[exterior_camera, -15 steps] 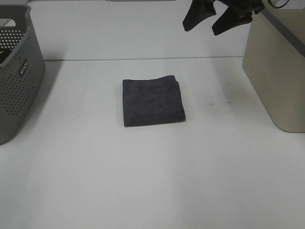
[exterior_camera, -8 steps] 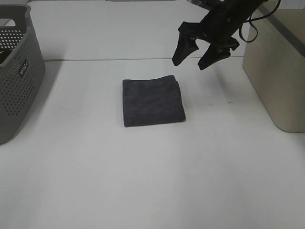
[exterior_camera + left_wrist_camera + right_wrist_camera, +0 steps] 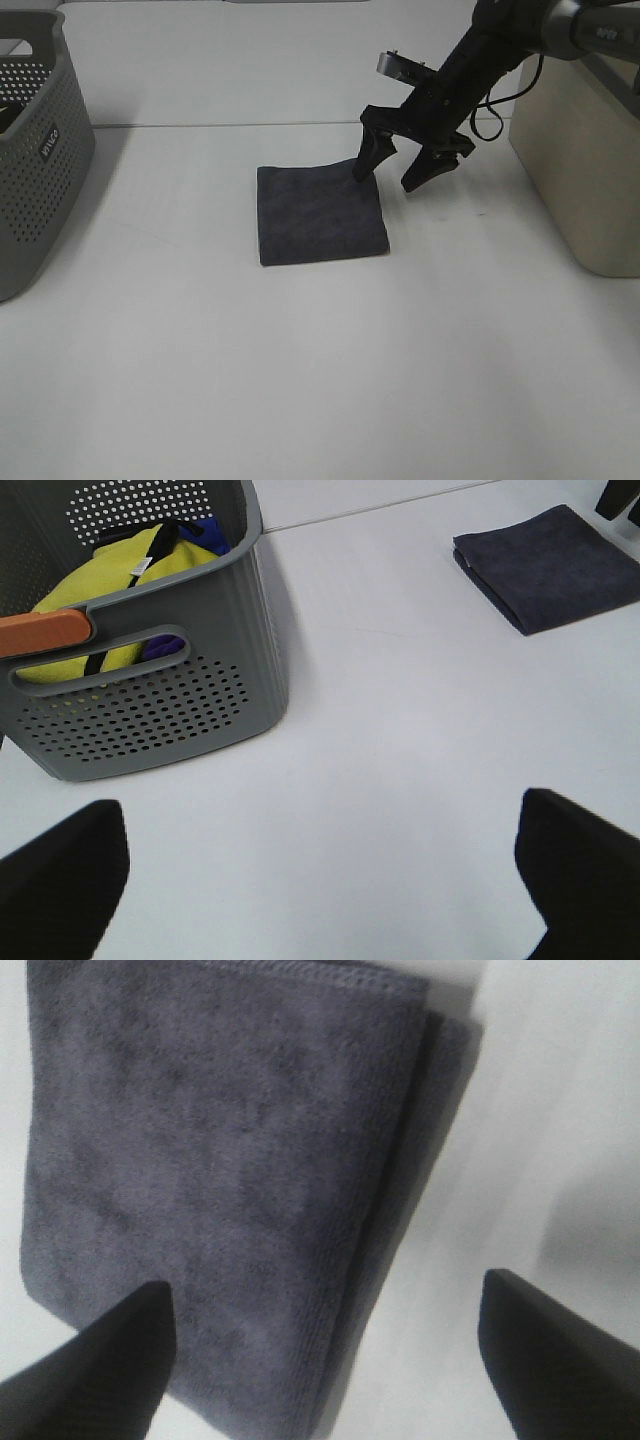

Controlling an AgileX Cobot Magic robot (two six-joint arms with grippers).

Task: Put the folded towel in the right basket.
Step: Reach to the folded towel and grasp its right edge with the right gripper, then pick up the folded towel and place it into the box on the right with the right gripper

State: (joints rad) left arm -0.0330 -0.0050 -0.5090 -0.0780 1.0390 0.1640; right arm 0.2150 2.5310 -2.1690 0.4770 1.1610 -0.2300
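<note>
The folded dark grey towel (image 3: 320, 213) lies flat on the white table, near the middle. My right gripper (image 3: 388, 177) is open and hovers at the towel's far right corner, one finger over its edge and one over bare table. In the right wrist view the towel's edge runs between the two dark fingertips (image 3: 110, 1355). The right basket (image 3: 585, 140) is a beige bin at the table's right edge. My left gripper (image 3: 320, 880) is open over bare table, and the towel (image 3: 550, 568) shows far off in its view.
A grey perforated basket (image 3: 35, 150) stands at the left edge; in the left wrist view the basket (image 3: 150, 690) holds yellow and blue items. A cable trails behind the right arm (image 3: 495, 50).
My right arm has come down from the back right, moving left and toward the towel. It now stands just over the towel's far right corner. The towel has not moved.
</note>
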